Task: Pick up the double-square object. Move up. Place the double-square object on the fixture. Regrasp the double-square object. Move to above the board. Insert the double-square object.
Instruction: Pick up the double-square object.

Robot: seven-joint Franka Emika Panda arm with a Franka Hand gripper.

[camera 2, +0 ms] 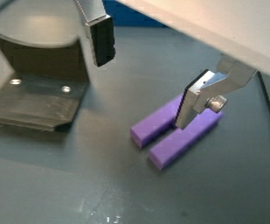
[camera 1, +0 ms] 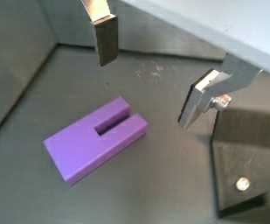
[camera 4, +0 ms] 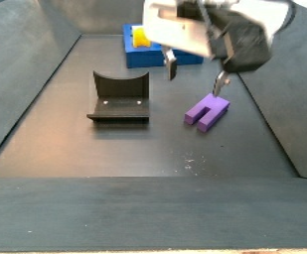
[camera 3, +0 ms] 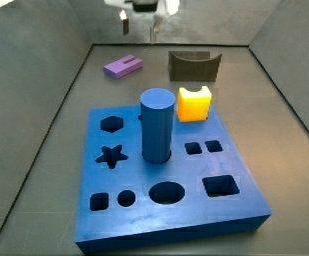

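In a side view the purple block [camera 3: 122, 66] lay flat on the grey surface [camera 3: 63, 130] at the far end, well apart from the blue board [camera 3: 164, 180] and left of the dark fixture [camera 3: 193, 66], so that nothing crowded it and a grasp from above had room. In both wrist views its slotted end showed as two prongs, and it rested untouched by either finger. The claw [camera 3: 141, 25] hung above the block with its jaws spread wide and nothing between them; in a wrist view one finger [camera 1: 103, 39] stood off to one side while the other finger [camera 1: 197, 101] showed over the block itself, and in a side view the claw [camera 4: 197, 67] hovered just over the block [camera 4: 209, 110], which suggested a descent to straddle it was being lined up. The pick-up step looked not yet done. The fixture [camera 4: 118, 97] stood near the block with its curved notch facing up, presumably ready to receive the block for regrasping. Farther right in a side view, the yellow cube [camera 3: 194, 103] and the tall blue cylinder [camera 3: 157, 125] already sat on the board, leaving the pair of small square holes [camera 3: 204, 147] free for the prongs.
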